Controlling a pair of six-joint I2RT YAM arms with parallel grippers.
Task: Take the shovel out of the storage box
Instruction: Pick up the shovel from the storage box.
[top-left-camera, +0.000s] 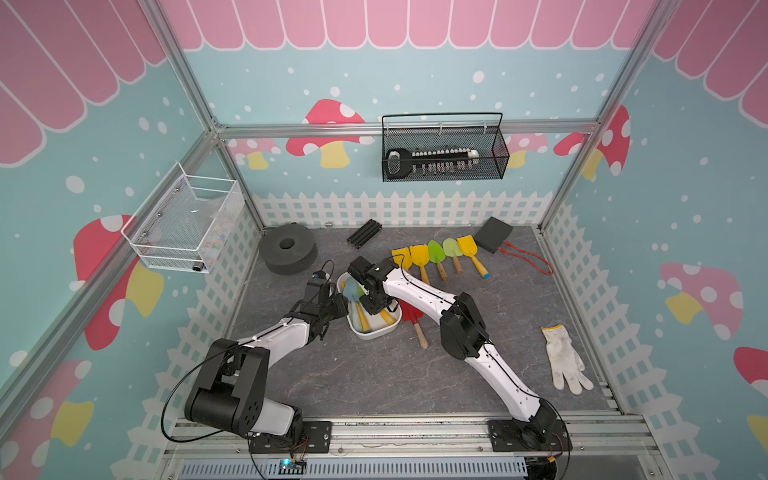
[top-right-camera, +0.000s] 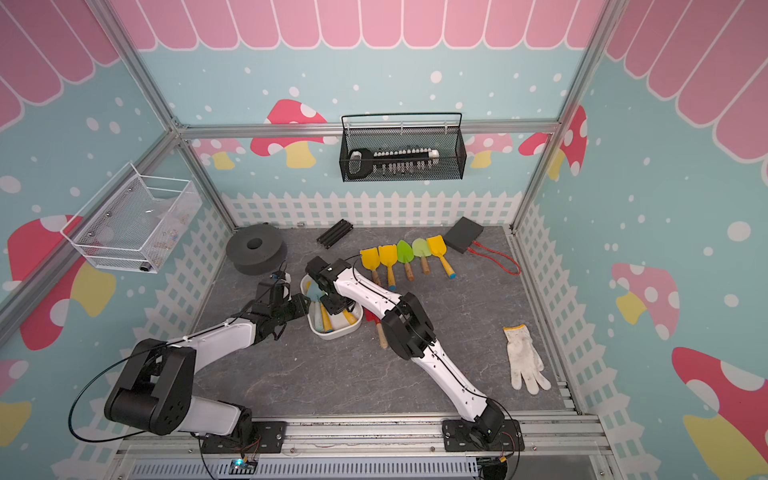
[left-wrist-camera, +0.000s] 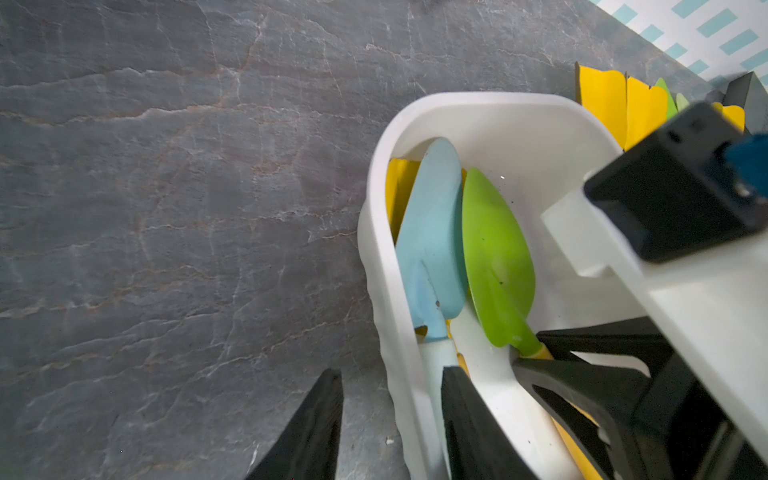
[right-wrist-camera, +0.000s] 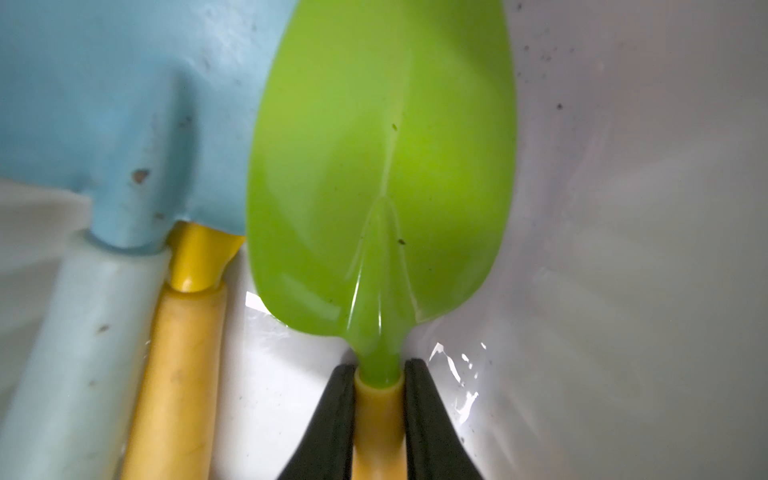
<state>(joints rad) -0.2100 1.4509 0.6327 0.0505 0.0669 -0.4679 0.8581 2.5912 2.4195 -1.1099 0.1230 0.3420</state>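
Note:
The white storage box (top-left-camera: 376, 334) (top-right-camera: 336, 334) (left-wrist-camera: 478, 97) sits mid-table and holds three shovels. The green shovel (left-wrist-camera: 494, 257) (right-wrist-camera: 374, 145) lies inside it next to a pale blue shovel (top-left-camera: 352, 289) (left-wrist-camera: 432, 232) (right-wrist-camera: 104, 104), and a yellow one (right-wrist-camera: 183, 332) lies under the blue. My right gripper (top-left-camera: 371, 301) (right-wrist-camera: 379, 370) reaches down into the box and is shut on the green shovel's yellow handle, right at the neck. My left gripper (top-left-camera: 338, 301) (left-wrist-camera: 390, 370) stands astride the box's left wall. One finger is outside with a gap to the wall, the other is inside.
A row of yellow and green shovels (top-left-camera: 436, 253) lies behind the box, and a red shovel (top-left-camera: 413, 318) lies under the right arm. A white glove (top-left-camera: 565, 359), black foam roll (top-left-camera: 286, 249), black case (top-left-camera: 493, 235) and black bars (top-left-camera: 364, 233) lie around. Mesh baskets hang on the walls.

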